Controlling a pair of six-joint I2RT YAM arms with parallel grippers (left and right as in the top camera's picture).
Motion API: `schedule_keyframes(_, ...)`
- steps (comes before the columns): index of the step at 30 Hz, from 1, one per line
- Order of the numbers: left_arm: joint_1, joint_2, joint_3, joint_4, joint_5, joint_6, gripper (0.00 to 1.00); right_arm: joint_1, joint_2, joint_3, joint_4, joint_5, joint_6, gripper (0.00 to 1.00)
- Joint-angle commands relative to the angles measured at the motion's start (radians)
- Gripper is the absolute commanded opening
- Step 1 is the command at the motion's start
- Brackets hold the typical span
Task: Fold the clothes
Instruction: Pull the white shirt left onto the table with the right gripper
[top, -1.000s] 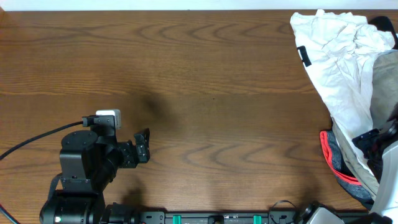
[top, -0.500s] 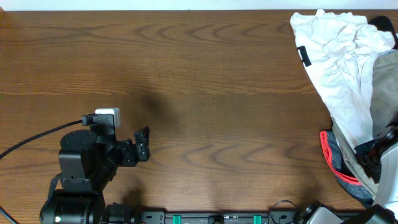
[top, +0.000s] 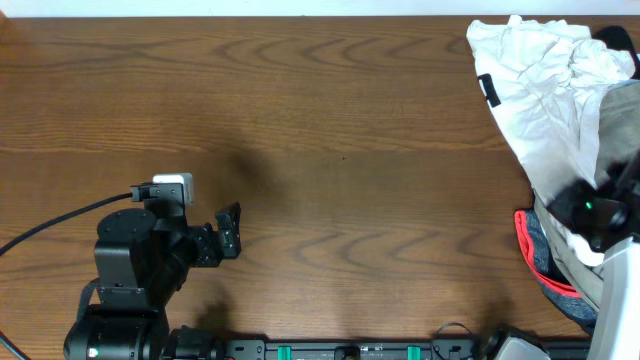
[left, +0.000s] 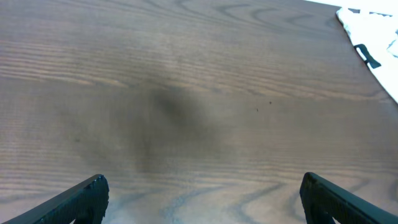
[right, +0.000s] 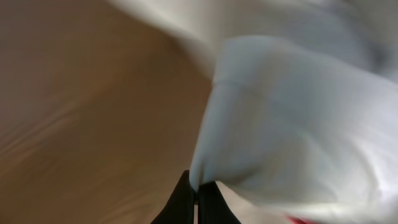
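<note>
White, thin and heavily wrinkled, the white garment (top: 545, 95) lies heaped at the far right corner of the table (top: 330, 120). It reaches from well beyond the right pincer (top: 590, 212) down to the pincer itself. A small dark label (top: 488, 90) sits on the garment's left edge, beyond that pincer and to its left.

The right wrist view is blurred. There the right pincer (right: 198, 193) has its dark fingers (right: 180, 208) drawn almost together, and a narrow edge of the white cloth (right: 298, 124) is pinched in the slit between them. The cloth spreads up and to the right from the tips, with bare wood to their left.

Khaki trousers (top: 622, 120) lie just right of the right pincer, partly under the white garment. A black piece (top: 618, 40) shows at the far corner of the heap. A grey piece with a red edge (top: 535, 262) lies just beside the pincer, on its near left.

The left pincer (top: 230, 232) is well apart from the heap, over bare wood on the other side of the table. In its wrist view its fingers (left: 81, 199) stand wide apart with nothing between them, and the garment's corner (left: 376, 28) shows far ahead to the right. Behind this pincer, a white camera (top: 175, 186) and a black cable (top: 50, 228) join the arm.
</note>
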Motion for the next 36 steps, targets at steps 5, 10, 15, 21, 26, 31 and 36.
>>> schedule_keyframes(5,0.003,0.004,0.019,0.019,0.010,-0.010,0.98,0.519,-0.089,0.172,0.188,-0.418,-0.099,0.01)
schedule_keyframes(10,0.003,0.004,0.019,0.020,0.010,-0.010,0.98,0.872,-0.054,0.174,0.454,-0.406,-0.079,0.02)
schedule_keyframes(15,0.003,0.004,0.019,0.020,0.010,-0.010,0.99,1.052,0.034,0.174,0.478,-0.280,-0.106,0.64)
schedule_keyframes(21,0.003,0.004,0.019,0.019,0.010,-0.010,0.98,0.996,0.048,0.174,0.377,0.000,-0.063,0.85)
schedule_keyframes(26,0.003,0.004,0.019,0.019,0.010,-0.010,0.98,0.895,0.051,0.174,0.230,0.180,-0.050,0.86)
schedule_keyframes(31,0.003,0.014,0.019,0.017,0.010,-0.010,0.98,0.787,0.085,0.169,0.119,0.395,-0.019,0.87)
schedule_keyframes(36,0.003,0.076,0.018,-0.004,0.018,-0.009,0.98,0.676,0.204,0.164,0.103,0.406,-0.019,0.90)
